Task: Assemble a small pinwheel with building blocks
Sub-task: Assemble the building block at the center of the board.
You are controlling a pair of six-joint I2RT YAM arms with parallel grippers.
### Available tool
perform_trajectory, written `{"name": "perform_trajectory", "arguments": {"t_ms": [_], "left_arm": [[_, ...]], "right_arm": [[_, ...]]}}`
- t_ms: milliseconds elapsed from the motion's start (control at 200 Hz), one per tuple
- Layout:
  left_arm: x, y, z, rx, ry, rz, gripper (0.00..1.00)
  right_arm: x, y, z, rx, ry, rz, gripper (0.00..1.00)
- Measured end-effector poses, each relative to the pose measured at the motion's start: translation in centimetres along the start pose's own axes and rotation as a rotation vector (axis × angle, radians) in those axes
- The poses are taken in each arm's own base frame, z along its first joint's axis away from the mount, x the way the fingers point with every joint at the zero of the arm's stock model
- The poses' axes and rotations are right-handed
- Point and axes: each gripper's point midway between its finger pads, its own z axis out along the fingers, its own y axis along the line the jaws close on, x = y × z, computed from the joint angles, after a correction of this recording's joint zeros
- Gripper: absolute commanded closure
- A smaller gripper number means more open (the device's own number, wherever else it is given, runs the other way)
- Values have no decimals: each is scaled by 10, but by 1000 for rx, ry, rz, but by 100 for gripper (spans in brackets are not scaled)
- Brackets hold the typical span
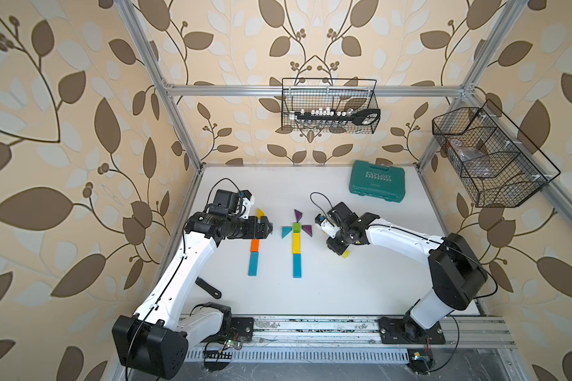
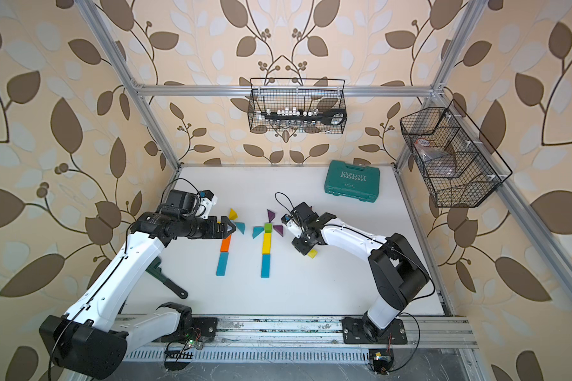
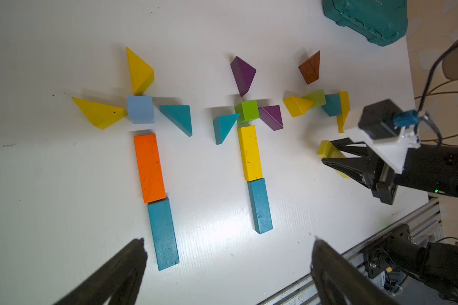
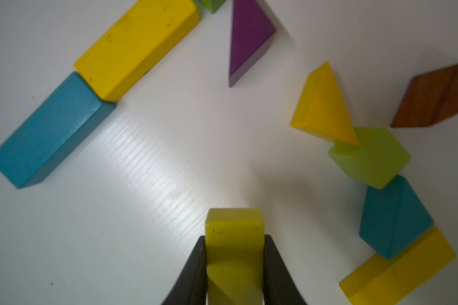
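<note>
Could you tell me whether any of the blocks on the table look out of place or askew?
Yes: in the cluster nearest the right arm, the yellow bar lies slantwise against the teal wedge, rather than forming a straight stem from the pale-green cube.

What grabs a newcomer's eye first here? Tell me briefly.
Two bright block pinwheels lie on the white table: one around a green cube on a yellow-and-teal stem, one with an orange bar beside it. The right claw is shut on a yellow block to their right. A teal case sits at the table's far right corner.
</note>
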Motion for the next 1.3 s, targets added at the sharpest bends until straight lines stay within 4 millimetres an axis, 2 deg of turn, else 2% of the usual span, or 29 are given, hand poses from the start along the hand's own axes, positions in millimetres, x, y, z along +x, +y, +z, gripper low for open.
{"name": "perform_trajectory", "arguments": {"t_ms": [225, 475, 880, 985, 1125, 1300], "left_arm": [[0, 0, 0, 0, 0, 1, 1], [1, 1, 1, -1, 3, 0, 1], [3, 2, 2, -5, 10, -2, 1], [3, 2, 2, -4, 9, -2, 1], [3, 2, 3, -5, 10, -2, 1], [3, 2, 3, -5, 13, 0, 1]], "right_arm": [[11, -24, 7, 154, 23, 346, 100], [29, -35, 40, 257, 107, 473, 100], [4, -41, 52, 296, 84, 570, 100], [3, -42, 53, 302, 84, 583, 84], [5, -43, 52, 312, 85, 600, 84], [6, -44, 51, 321, 85, 619, 78]]}}
